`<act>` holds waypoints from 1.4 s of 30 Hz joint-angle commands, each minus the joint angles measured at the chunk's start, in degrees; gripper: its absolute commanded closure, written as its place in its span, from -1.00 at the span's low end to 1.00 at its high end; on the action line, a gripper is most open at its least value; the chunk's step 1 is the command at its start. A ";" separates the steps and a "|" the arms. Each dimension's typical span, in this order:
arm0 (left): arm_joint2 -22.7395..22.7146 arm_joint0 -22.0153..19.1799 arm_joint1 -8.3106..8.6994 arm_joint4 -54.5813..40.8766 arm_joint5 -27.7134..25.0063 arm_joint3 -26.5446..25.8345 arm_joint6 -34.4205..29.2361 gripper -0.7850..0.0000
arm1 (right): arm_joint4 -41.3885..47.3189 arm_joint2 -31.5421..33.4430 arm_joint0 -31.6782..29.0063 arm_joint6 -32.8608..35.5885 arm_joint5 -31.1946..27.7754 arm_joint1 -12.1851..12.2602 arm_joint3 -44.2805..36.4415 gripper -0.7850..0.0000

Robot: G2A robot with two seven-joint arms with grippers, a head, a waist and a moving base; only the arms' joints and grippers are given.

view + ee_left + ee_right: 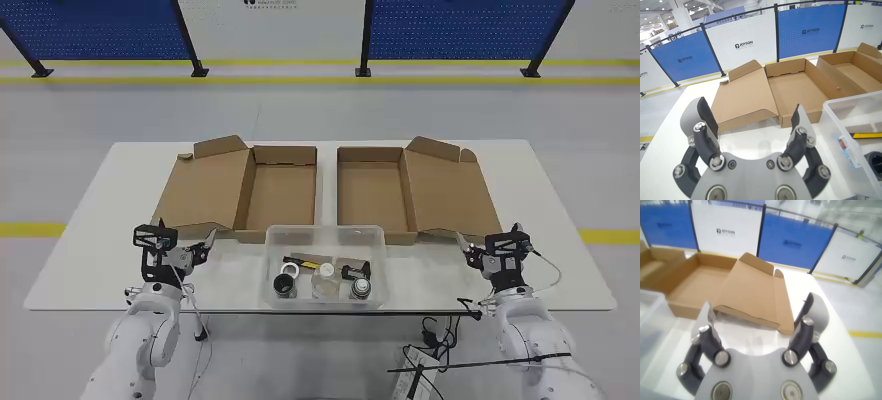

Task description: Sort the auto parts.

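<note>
Auto parts (325, 278) in clear bin (300, 231); open cardboard boxes (283, 195) just behind

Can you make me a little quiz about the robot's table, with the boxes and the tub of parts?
1. True or false: the left gripper is holding a part.
2. Where are the auto parts? A: in the clear bin. B: in the cardboard boxes. C: in the left gripper.
3. How many cardboard boxes lie open beyond the bin?

Key: 1. False, its fingers are open and hold nothing. 2. A. 3. Two.
</note>
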 commanded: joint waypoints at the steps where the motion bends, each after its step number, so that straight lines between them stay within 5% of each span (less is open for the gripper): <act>1: 1.06 -0.48 -0.16 1.56 0.52 -0.29 1.11 -1.00 | 0.00 0.00 0.00 0.00 0.00 0.00 0.00 -1.00; 9: 5.23 -2.98 -0.65 -0.55 -3.54 -5.18 -1.50 -1.00 | 0.00 0.00 0.00 0.00 0.00 0.00 0.00 -1.00; 17: 6.06 0.00 -0.19 -4.93 -16.13 -13.87 -7.50 -1.00 | 0.00 0.00 0.00 0.00 0.00 0.00 0.00 -1.00; 27: 5.17 5.68 1.10 -2.65 -33.27 -18.07 -8.00 -1.00 | 0.00 0.00 0.00 0.00 0.00 0.00 0.00 -1.00; 33: 5.24 7.12 1.61 0.22 -37.86 -17.35 -6.67 -1.00 | 0.00 0.00 0.00 0.00 0.00 0.00 0.00 -1.00; 42: 9.37 6.19 1.67 2.87 -37.32 -16.74 -6.52 -1.00 | 0.00 0.00 0.00 0.00 0.00 0.00 0.00 -1.00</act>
